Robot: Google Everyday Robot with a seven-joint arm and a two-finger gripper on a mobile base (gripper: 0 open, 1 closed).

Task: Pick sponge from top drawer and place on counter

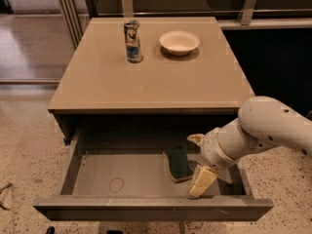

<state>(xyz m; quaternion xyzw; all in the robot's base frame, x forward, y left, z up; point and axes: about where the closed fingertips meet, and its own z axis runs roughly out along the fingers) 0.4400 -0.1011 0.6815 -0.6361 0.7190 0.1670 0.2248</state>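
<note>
Arm (273, 126) reaches in from right, below counter (165, 87) front edge near its right corner; gripper (199, 161) points left, fingers spread wide.

The wide shallow grey top drawer (97, 172) stands pulled out below and in front of the glossy beige square counter (146, 87). On the counter's rear part a tall printed can (132, 41) stands left of a shallow pale bowl (179, 42). In the drawer's right half lies the green-faced rectangular sponge (178, 164), with the pale padded two-finger gripper (199, 161) just to its right, one finger behind and one in front.
</note>
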